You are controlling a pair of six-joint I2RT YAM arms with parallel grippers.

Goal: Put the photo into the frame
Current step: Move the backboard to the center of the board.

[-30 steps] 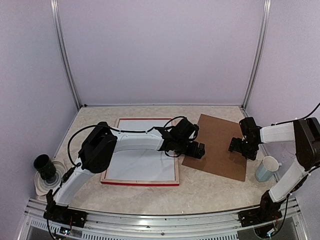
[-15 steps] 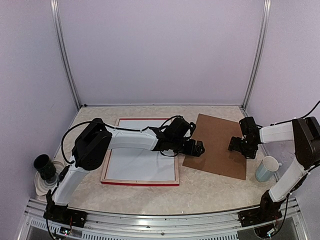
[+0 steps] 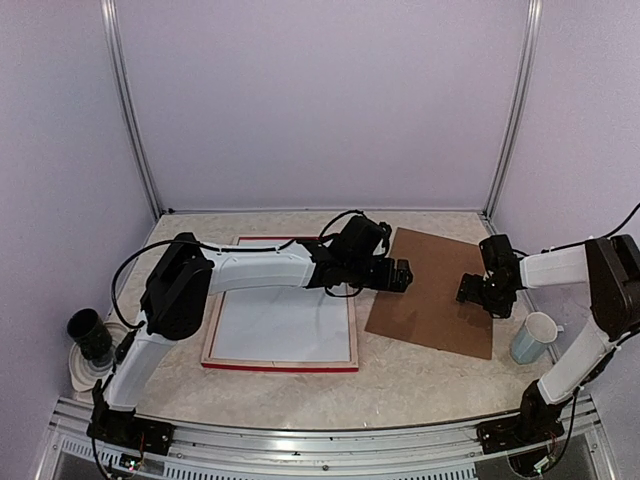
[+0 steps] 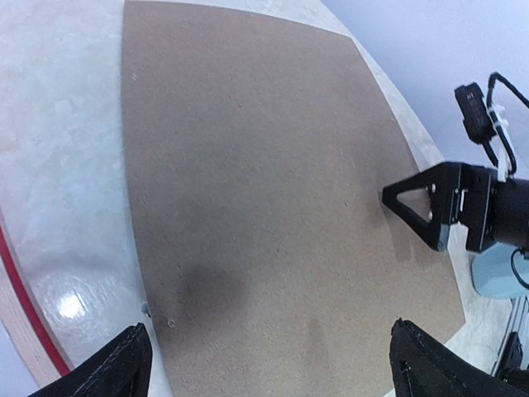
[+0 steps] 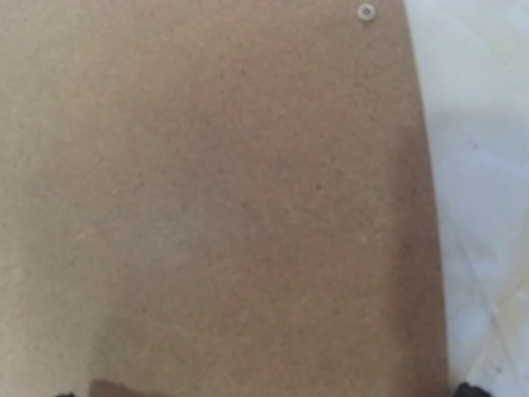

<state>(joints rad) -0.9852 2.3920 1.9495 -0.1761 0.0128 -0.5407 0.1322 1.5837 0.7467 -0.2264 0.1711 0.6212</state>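
Note:
The frame, pale wood with red outer edges, lies flat left of centre with a white sheet inside it. The photo's cat print shows in no view. A brown backing board lies to the frame's right. My left gripper hovers open over the board's left part; its fingertips stand far apart above the board, with nothing between them. My right gripper is low over the board's right edge, open, with the board filling its view. The frame's red edge shows at lower left.
A pale cup stands right of the board, close to the right arm. A black cup sits on white dishes at the far left. Metal posts and lilac walls close in the back and sides. Bare marbled tabletop lies in front.
My left gripper has risen higher over the board's left part. The right arm has stayed put.

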